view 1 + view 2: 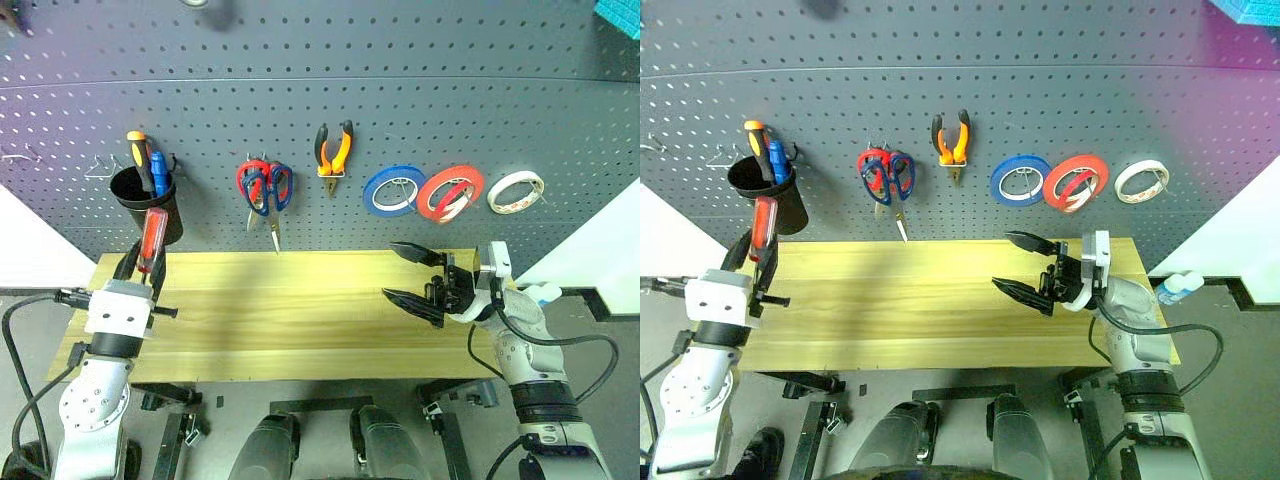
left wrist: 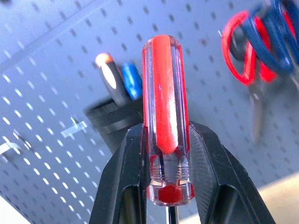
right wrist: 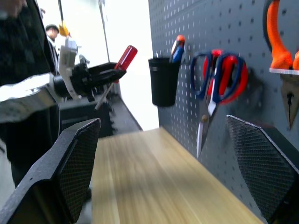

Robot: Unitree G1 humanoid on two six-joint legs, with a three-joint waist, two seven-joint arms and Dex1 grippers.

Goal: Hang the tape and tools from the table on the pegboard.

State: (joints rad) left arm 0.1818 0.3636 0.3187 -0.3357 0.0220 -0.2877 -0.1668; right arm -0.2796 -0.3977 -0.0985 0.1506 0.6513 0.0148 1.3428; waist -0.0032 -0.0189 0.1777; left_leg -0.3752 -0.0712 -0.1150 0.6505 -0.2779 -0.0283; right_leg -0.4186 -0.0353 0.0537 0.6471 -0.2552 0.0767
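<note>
Screwdriver [image 1: 152,238] being stowed, last tool off the table [image 1: 300,315]

Handle is clamped in left gripper [image 1: 140,282] at tabletop's left end; black cup [image 1: 147,203] must be reached next; right gripper [image 1: 412,280] is held wide apart, empty.

Left jaws clamped, right jaws agape.
</note>
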